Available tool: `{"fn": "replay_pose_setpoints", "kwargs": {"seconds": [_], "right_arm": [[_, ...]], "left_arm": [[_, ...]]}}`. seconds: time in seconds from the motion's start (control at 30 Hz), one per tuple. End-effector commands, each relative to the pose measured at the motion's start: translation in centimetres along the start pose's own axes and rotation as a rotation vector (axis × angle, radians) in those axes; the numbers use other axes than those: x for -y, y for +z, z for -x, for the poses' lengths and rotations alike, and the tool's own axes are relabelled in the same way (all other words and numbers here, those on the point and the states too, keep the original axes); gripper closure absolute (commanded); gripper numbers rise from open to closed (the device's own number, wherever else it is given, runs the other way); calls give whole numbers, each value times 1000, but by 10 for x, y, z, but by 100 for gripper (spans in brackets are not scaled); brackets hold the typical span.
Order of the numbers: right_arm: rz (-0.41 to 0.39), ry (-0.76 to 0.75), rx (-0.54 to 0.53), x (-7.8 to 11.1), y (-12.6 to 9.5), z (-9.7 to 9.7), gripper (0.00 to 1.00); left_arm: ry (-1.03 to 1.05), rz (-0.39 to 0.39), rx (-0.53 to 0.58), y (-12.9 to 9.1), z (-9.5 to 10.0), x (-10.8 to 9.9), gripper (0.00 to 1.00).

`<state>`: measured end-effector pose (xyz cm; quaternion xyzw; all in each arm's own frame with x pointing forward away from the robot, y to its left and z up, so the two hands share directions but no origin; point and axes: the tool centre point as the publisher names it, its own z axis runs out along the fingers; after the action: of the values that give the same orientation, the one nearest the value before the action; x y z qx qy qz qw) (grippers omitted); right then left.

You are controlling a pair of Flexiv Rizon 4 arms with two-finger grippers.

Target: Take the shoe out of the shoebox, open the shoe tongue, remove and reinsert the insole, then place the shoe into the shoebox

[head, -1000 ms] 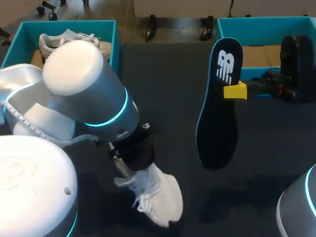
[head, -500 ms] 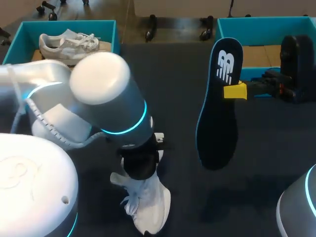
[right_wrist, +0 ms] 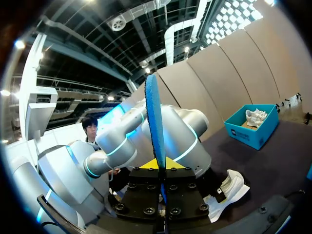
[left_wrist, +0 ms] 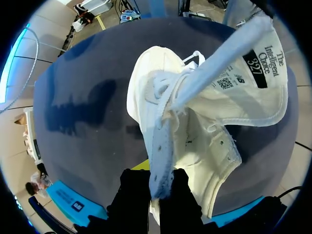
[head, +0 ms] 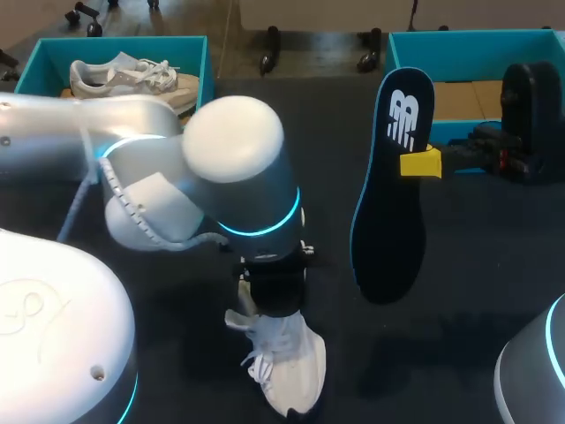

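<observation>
White sneaker [head: 287, 375] on dark table [head: 309, 132], toe pointing away from boxes; heel end hidden under left arm's wrist in head view. Collar wall clamped between fingers of left gripper [left_wrist: 155, 187]; yellow tips mostly covered. Tongue [left_wrist: 243, 63] flipped out, label side showing. Insole [head: 388, 221] off table, upright, pinched by right gripper [head: 422, 164]; seen edge-on in right wrist view. Second sneaker [head: 128, 75] in left teal shoebox [head: 115, 41]. Right teal shoebox [head: 459, 49] partly blocked by right arm.

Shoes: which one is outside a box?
The shoe on the table, pinched by the left end effector; the other shoe lies in the teal shoebox.
</observation>
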<state>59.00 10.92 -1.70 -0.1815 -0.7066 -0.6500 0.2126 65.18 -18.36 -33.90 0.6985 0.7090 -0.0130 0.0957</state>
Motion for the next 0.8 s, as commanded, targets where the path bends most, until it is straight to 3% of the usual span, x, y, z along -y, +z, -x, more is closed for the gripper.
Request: {"fn": "replay_pose_setpoints", "kwargs": {"seconds": [0.03, 0.8], "right_arm": [[1, -1, 0, 1, 2, 1, 100], [1, -1, 0, 1, 2, 1, 100]], "left_arm": [[14, 0, -27, 11, 11, -1, 100], [158, 10, 61, 29, 23, -3, 100]]}}
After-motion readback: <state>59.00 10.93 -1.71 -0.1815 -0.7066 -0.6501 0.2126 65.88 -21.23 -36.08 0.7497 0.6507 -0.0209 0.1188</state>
